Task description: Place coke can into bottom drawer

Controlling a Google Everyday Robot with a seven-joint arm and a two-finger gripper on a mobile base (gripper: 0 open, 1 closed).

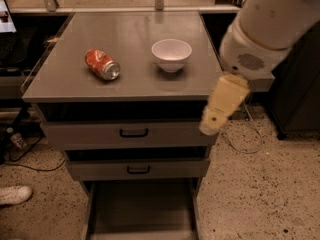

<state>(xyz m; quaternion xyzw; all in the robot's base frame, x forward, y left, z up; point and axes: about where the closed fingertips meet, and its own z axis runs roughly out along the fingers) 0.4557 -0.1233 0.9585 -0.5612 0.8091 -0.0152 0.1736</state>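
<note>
Nothing is done yet. The coke can (102,64) lies sideways on the cabinet top (135,34), the bottom drawer (142,211) stands open, and the gripper (212,121) hangs off the cabinet's right edge, well apart from the can — open or closed, one cannot tell.

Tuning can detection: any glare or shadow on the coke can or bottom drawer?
Camera view: dim warm light; coke can evenly lit, glint on its silver end; bottom drawer floor shaded yet visible; claw hangs by the cabinet front's right edge, no shadow on the can.
</note>
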